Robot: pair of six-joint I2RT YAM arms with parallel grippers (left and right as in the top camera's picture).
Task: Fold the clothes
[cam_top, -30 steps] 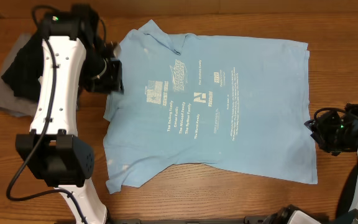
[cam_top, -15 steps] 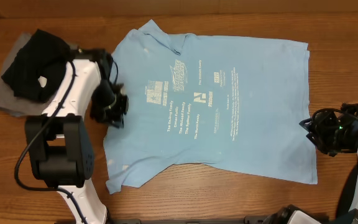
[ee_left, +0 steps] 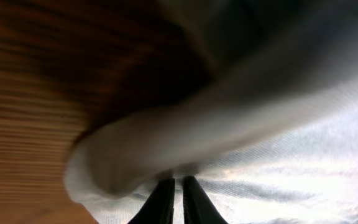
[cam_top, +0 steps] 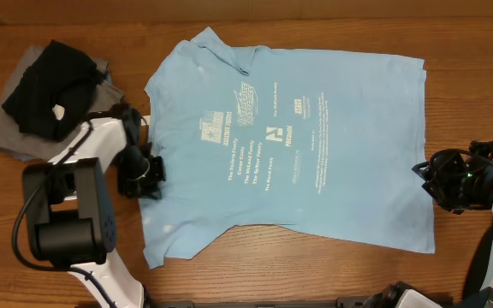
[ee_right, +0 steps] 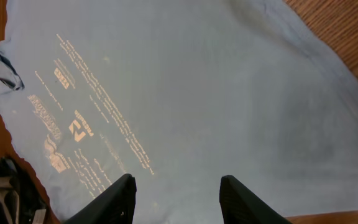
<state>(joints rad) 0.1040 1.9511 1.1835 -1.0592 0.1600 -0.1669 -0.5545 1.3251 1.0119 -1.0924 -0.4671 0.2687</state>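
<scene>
The light blue T-shirt [cam_top: 315, 145] lies flat on the wooden table [cam_top: 315, 278], print side up, with its collar at the upper left. My left gripper [cam_top: 150, 167] is at the shirt's left sleeve edge. In the left wrist view its fingertips [ee_left: 166, 190] are pressed nearly together, and a rolled fold of pale cloth [ee_left: 166, 143] sits over them. My right gripper [cam_top: 424, 177] hovers at the shirt's right hem. In the right wrist view the right gripper [ee_right: 178, 182] is open, with only the flat shirt [ee_right: 197, 93] below it.
A black garment [cam_top: 50, 90] lies on a grey one [cam_top: 11, 137] at the table's far left, just beyond the left arm. The left gripper shows at the lower left of the right wrist view. Bare wood runs along the front edge.
The left arm has swung from the shirt's shoulder down to the left sleeve edge. Its jaws have closed on the cloth, pulling that edge slightly outward. The right gripper has hardly moved.
</scene>
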